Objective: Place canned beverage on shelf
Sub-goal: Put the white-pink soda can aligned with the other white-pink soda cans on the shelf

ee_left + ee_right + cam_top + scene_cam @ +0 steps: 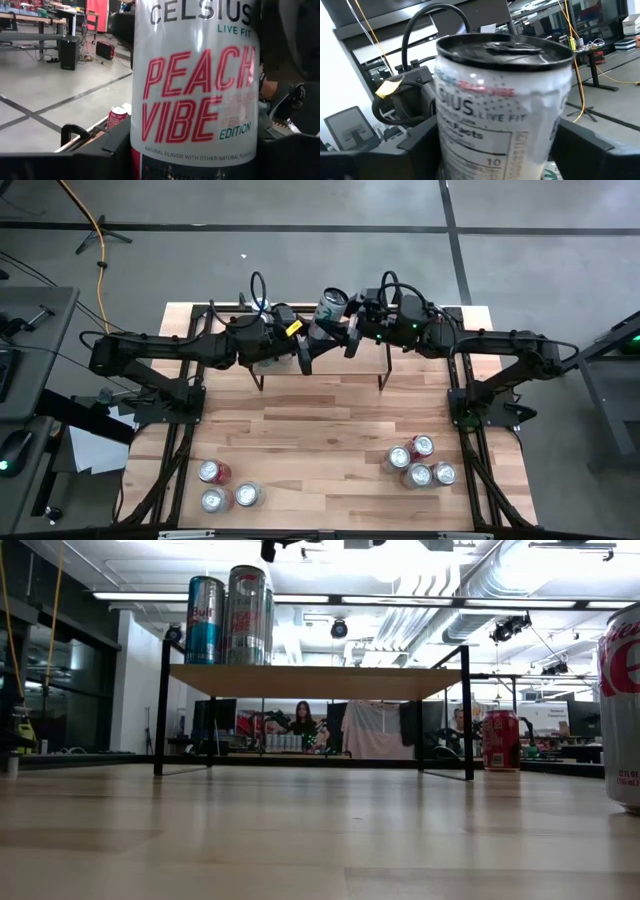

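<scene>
I have the white Celsius Peach Vibe can (330, 308) up in the air above the shelf (320, 350), caught between both arms at the middle of the back edge of the bench (320, 440). In the high view its lid tips toward the camera and a little toward the far side, so its long axis is tilted, not yet upright.

The left gripper (304, 356) reaches in from the can's left, and its wrist view shows the can's printed side filling the space between its dark fingers (117, 142), pressed against it. The right gripper (351, 332) comes in from the other side, with its fingers (580, 140) bracketing the can just below the lid. I judge both are closed on the can, mid-handover, and I cannot tell which carries the weight.

The low view shows at least three cans (228, 615) already standing at one end of the shelf's wood top, leaving the remaining length free.

The move ahead depends on getting the can vertical and lowering it onto that free stretch directly beneath it.
</scene>
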`<state>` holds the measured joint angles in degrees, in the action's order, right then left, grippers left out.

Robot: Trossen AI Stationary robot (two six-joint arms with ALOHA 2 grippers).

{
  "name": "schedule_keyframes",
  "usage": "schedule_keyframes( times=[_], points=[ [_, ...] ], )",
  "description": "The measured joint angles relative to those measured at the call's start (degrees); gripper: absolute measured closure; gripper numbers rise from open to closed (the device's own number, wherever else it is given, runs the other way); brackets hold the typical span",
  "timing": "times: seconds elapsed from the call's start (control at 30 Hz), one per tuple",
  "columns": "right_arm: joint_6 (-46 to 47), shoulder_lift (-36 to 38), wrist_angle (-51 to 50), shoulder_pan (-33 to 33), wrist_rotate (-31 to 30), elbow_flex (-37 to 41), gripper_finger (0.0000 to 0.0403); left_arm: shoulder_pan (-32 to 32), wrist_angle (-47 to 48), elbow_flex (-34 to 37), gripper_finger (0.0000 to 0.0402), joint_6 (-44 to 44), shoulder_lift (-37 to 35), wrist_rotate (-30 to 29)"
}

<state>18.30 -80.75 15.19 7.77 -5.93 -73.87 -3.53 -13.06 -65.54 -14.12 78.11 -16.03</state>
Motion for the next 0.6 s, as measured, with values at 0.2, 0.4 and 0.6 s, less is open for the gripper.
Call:
schedule_keyframes(
  times=[0.2, 0.4, 0.6],
  points=[
    [0.69, -0.09, -0.76, 0.1, -0.09, 0.02, 0.017, -0.02, 0.28, -0.09, 0.012, -0.08, -0.04, -0.01],
    [-2.23, 2.13, -5.51, 1.09, 0.11, 0.02, 0.017, -0.1, 3.13, -0.09, 0.0099, 4.92, -1.98, 0.9],
    [-8.45, 9.34, -20.58, 3.47, -0.54, 0.0, 0.017, -0.04, 10.94, -0.09, 0.0098, 7.04, -12.02, 0.93]
  ],
)
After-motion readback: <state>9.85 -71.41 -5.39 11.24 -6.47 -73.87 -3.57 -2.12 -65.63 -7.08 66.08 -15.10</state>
